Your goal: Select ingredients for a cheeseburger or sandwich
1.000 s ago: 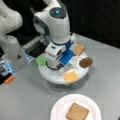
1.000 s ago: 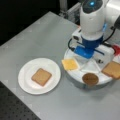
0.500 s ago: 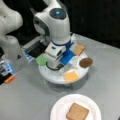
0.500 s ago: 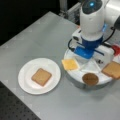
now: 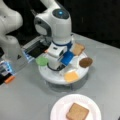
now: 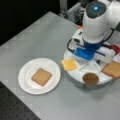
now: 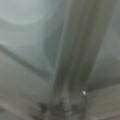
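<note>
My gripper point(image 5: 57, 65) point(image 6: 87, 55) hangs low over the middle of the round white tray point(image 5: 53, 77) point(image 6: 75, 73), its fingertips hidden under the white and blue hand. Around it on the tray lie a tan bread square point(image 5: 78, 48) point(image 6: 112, 69), a green lettuce piece point(image 5: 41, 61) and a red tomato round point(image 6: 116, 48). A second tan bread square point(image 5: 77, 111) point(image 6: 41, 76) lies alone on the white plate point(image 5: 58, 110) point(image 6: 25, 75). The wrist view shows only a blurred close-up of the tray's pale surface and a ridge.
Also on the tray are an orange cheese square point(image 5: 71, 76) point(image 6: 69, 64) and a dark brown patty disc point(image 5: 85, 62) point(image 6: 90, 78). A second white robot arm point(image 5: 10, 30) stands at a front view's left. A black floor edge point(image 6: 15, 110) borders the grey table.
</note>
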Controlling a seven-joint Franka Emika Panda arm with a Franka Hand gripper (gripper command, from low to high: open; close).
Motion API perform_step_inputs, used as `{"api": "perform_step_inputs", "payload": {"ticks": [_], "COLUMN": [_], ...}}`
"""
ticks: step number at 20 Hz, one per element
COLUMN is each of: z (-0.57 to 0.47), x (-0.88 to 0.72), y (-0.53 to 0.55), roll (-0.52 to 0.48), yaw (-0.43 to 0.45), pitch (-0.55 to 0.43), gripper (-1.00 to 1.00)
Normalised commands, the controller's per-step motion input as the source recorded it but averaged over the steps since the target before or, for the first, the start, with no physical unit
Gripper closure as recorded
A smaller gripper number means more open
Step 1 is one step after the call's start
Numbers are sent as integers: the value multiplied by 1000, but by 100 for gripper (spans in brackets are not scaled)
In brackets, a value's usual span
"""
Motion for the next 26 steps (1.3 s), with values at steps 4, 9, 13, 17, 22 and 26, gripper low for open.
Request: {"api": "perform_step_inputs", "payload": {"ticks": [4, 9, 13, 17, 22, 26], "z": [-124, -95, -84, -60, -10, 6], "x": [-153, -122, -93, -66, -12, 35], "y": [-85, -128, -154, -176, -190, -157], "roll": [10, 56, 71, 49, 61, 69], "yaw": [582, 667, 526, 477, 462, 315], "pitch": [43, 31, 10, 2, 55, 53], "gripper": [-100, -100, -100, -100, -100, -100]}}
